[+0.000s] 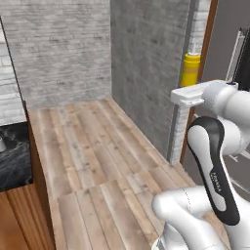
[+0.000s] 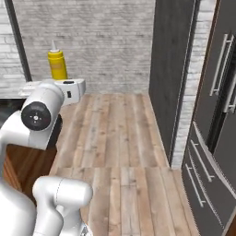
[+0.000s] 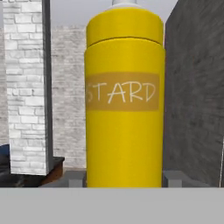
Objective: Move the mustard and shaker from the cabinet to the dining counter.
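Smooth yellow plastic, rough brick, and wood planks

The mustard (image 3: 124, 100) looks like smooth, shiny yellow plastic with a flat orange-brown label and a white top. The floor (image 1: 97, 156) is pale wood planks with streaky grain. The walls (image 2: 101, 41) are rough grey brick, not shiny. The robot arm (image 1: 224, 117) is glossy white with smooth black parts. The tall doors (image 2: 221, 92) look dark and matt, with shiny metal handles.

Simulated home kitchen, grey brick walls (image 2: 101, 41), plank wood floor (image 1: 93, 151), black veined marble counter (image 1: 12, 156) over wooden cabinetry at the left, tall dark fridge-like unit (image 2: 216, 115) with long silver handles, dark panel (image 2: 170, 69) beside it
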Robot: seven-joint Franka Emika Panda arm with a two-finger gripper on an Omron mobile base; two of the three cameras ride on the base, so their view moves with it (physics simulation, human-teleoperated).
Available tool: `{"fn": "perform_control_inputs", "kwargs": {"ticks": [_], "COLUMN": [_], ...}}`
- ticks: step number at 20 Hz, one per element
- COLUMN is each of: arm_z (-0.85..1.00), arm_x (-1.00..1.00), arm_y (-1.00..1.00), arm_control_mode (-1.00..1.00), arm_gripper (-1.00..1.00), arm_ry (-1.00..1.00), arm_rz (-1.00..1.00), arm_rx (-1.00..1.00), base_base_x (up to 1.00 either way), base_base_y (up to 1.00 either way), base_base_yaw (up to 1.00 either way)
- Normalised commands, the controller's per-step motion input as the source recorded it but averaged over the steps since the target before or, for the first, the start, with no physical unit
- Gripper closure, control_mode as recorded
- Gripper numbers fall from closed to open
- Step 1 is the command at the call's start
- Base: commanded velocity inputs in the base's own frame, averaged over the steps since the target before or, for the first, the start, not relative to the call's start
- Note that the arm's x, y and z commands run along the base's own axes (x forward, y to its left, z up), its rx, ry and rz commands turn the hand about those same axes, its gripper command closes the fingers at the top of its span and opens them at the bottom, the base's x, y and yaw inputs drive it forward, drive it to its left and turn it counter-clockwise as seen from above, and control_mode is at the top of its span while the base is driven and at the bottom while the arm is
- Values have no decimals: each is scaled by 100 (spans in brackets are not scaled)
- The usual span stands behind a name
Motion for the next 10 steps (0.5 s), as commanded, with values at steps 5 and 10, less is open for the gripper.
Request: {"fn": "perform_control_inputs", "kwargs": {"ticks": [5, 10], "arm_z": [0, 0], "arm_x": [0, 0], "arm_y": [0, 0], "arm_control_mode": [100, 100], "arm_gripper": [100, 100], "arm_ry": [0, 0], "arm_rz": [0, 0], "arm_rx": [0, 0], "base_base_x": [-38, -59], "base_base_y": [94, 100], "base_base_yaw": [0, -1]}}
